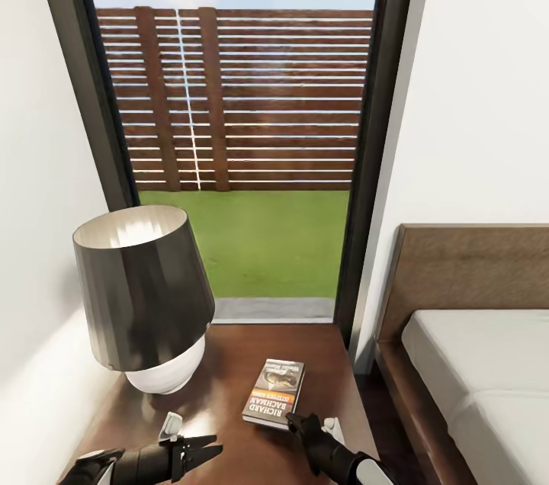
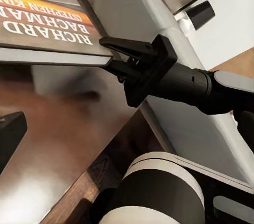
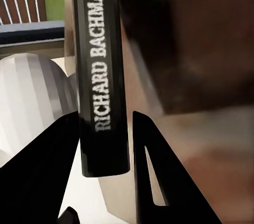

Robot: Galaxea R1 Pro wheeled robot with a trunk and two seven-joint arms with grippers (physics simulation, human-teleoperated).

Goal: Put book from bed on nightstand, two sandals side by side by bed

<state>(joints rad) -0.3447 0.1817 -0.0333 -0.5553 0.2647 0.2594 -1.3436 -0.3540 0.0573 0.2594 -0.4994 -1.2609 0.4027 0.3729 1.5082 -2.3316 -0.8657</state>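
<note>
Two black grippers sit at the near edge of the nightstand, both arms cut off by the picture's lower border. Right gripper: its tips meet the near edge of the book; from the right wrist camera the book's dark spine, lettered "RICHARD BACHMAN", stands between the two spread fingers with a thin gap on either side, so the jaws bracket it, and whether they touch it cannot be told. From the left wrist camera the same gripper shows side-on at the book's edge, one finger level with the cover and one under it. Left gripper: it hovers over the nightstand top, well apart from the book, its slim fingers spread wide open; a dark fingertip enters its own camera at either side.

Book: flat on the glossy brown top, cover up. Beside it, farther from the bed, stands a lamp with a dark shade and a white base. Bed: only a corner of headboard and pale mattress is seen. Behind the nightstand, a tall window shows grass and a slatted fence.
</note>
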